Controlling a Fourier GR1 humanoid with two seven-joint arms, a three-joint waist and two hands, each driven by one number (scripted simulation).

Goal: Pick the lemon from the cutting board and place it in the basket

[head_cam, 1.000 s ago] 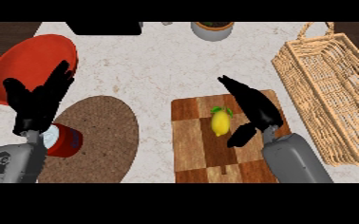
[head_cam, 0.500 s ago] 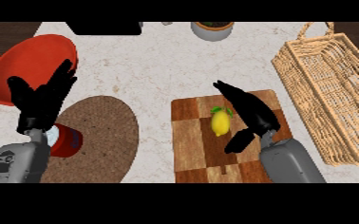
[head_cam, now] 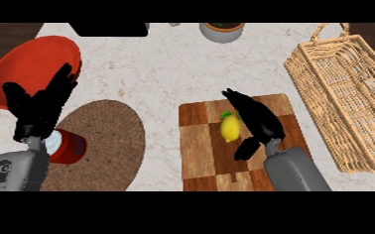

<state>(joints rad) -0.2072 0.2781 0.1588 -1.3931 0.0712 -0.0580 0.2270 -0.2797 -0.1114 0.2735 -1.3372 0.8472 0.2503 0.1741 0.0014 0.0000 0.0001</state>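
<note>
A yellow lemon with a small green leaf lies on the checkered wooden cutting board at the centre right. My right hand hovers just to the lemon's right, fingers straight and pointing up-left, thumb hanging below; it holds nothing. The wicker basket stands at the right edge of the counter, apart from the board. At the far left my left hand rests open, fingers up, over the red plate's edge.
A red plate lies at the upper left. A brown round mat sits below it with a red-and-white can on its left edge. At the back stand a grey pot and a black object.
My right hand has shifted left over the cutting board, closing in on the lemon's right side. The lemon and the left hand have stayed put.
</note>
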